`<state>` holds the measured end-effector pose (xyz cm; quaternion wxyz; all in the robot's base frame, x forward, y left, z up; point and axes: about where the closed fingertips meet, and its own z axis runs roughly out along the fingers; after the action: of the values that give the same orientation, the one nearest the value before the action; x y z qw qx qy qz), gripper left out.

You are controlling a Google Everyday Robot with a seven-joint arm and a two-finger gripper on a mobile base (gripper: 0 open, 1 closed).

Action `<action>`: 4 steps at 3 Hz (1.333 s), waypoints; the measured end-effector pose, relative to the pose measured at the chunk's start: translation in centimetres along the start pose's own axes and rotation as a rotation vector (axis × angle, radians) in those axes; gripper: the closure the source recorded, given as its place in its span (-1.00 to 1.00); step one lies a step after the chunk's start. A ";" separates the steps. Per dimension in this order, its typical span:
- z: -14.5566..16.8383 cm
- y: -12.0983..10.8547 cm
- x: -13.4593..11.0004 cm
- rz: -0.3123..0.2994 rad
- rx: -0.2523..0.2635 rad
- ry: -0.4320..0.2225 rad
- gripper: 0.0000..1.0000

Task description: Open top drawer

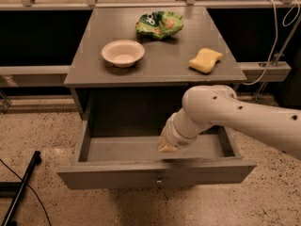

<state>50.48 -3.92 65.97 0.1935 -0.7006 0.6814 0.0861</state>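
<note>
The top drawer [155, 172] is a wide grey wooden drawer under the grey table top, pulled far out toward me. Its inside is bare, and a small round metal knob [159, 181] sits at the centre of its front. My white arm [235, 117] reaches in from the right. My gripper [167, 144] points down into the drawer just behind the front panel, a little right of the knob. No other drawers show.
On the table top [155, 65] are a white bowl [122, 52], a crumpled green bag [159, 24] and a yellow sponge [205, 60]. A black pole [21, 187] lies on the speckled floor at the left. White cables [277, 36] hang at the right.
</note>
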 end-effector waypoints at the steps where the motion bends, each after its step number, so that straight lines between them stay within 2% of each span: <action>1: 0.7 0.0 0.3 -0.004 -0.032 0.019 1.00; 3: 2.5 0.4 1.4 -0.016 -0.155 0.043 1.00; 4: 3.6 3.1 1.5 0.012 -0.270 0.025 1.00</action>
<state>47.99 -3.87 61.69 0.0887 -0.7172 0.6701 0.1695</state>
